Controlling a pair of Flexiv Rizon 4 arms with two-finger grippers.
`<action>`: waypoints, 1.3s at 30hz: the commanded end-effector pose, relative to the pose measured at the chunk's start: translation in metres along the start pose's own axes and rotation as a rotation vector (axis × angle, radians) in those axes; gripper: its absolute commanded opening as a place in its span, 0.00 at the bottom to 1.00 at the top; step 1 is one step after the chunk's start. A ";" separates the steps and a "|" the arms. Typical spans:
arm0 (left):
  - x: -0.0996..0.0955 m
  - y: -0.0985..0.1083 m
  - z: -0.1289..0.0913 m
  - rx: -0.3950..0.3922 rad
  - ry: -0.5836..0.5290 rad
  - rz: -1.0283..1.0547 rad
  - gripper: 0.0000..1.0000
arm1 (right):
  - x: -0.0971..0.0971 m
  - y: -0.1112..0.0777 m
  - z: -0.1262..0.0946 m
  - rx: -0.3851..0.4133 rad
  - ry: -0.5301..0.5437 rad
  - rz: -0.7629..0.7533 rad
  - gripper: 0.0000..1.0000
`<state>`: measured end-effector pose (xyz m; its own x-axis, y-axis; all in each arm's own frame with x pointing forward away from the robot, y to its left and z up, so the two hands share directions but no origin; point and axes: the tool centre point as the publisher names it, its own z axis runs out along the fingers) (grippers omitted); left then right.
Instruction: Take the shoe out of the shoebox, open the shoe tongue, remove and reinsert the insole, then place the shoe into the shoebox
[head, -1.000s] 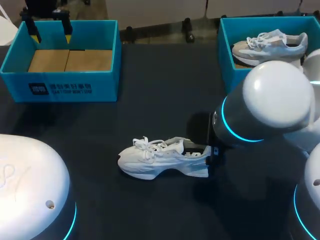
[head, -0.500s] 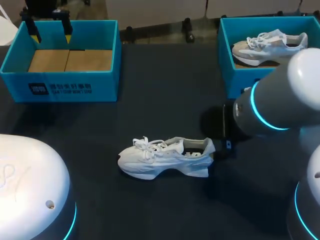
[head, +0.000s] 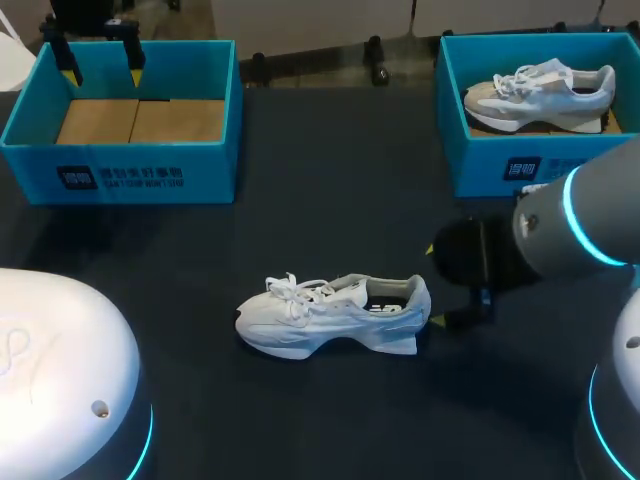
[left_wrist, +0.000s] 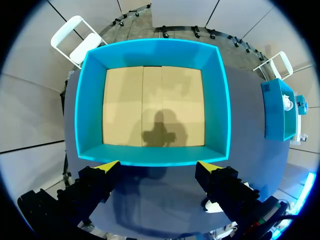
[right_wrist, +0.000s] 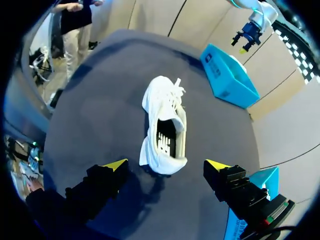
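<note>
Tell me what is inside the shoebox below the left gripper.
The shoebox holds only its bare brown cardboard floor, with the left gripper's shadow on it. There is no shoe. The left wrist view looks straight in, so nothing inside is covered.

Left arm (head: 60, 370), lower left of head view: big white rounded joint cap, faint embossed mark on shell, one small dark dot, screw or port, hard to say. Cyan glowing ring under cap. Right arm (head: 590, 215), right edge: pale grey-white shell, matching cyan ring band; another cyan ring in lower right corner. Right gripper (head: 433, 285): black boxy body, small blue spot, yellow tips. Left gripper (head: 102, 72), upper left: black, two yellow tips. Wrist views: chunky black finger blocks, yellow wedge tips.
</note>
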<state>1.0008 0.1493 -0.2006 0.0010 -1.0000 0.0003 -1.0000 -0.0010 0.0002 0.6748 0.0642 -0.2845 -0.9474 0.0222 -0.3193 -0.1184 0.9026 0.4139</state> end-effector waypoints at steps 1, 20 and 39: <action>0.000 0.000 0.000 0.000 0.000 0.000 1.00 | 0.002 -0.015 -0.014 -0.332 0.029 -0.020 1.00; 0.000 0.000 0.000 0.000 0.000 0.000 1.00 | 0.006 -0.056 0.000 -0.593 0.058 0.033 1.00; 0.000 0.000 0.000 0.000 0.000 0.000 1.00 | 0.000 -0.093 0.048 -0.616 0.037 0.034 1.00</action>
<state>1.0008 0.1493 -0.2006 0.0010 -1.0000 0.0003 -1.0000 -0.0010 0.0002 0.6887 -0.0026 -0.3556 -0.9601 0.0317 -0.2780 -0.2259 0.4984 0.8370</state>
